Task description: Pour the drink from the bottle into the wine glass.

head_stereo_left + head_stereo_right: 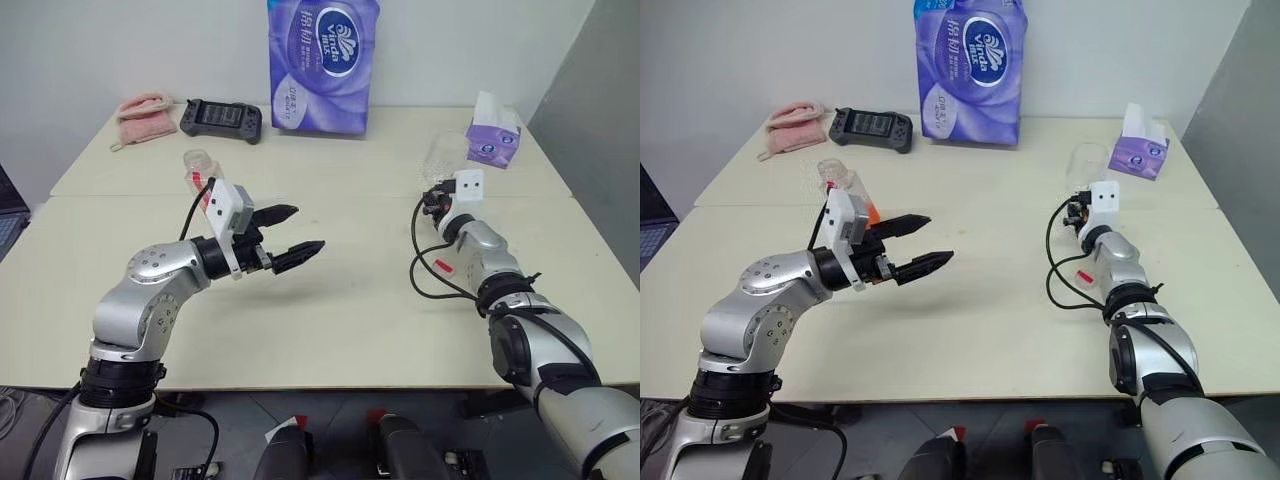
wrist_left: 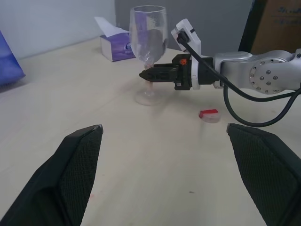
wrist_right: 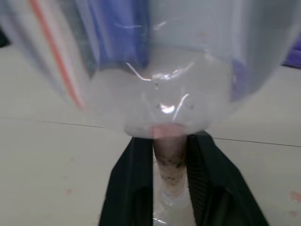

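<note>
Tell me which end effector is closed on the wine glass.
The right end effector: its fingers pinch the wine glass stem. The left end effector is open, holding nothing.

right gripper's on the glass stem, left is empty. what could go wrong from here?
1. The right gripper is shut on the thin stem of the wine glass, below the bowl. A grip that low could let the top-heavy glass tilt or slip when lifted.
2. The left gripper is open and holds nothing; the bottle stands behind its wrist, so reaching back might knock it over.
3. A small red cap lies near the glass foot and could catch the glass when it is set down.
</note>
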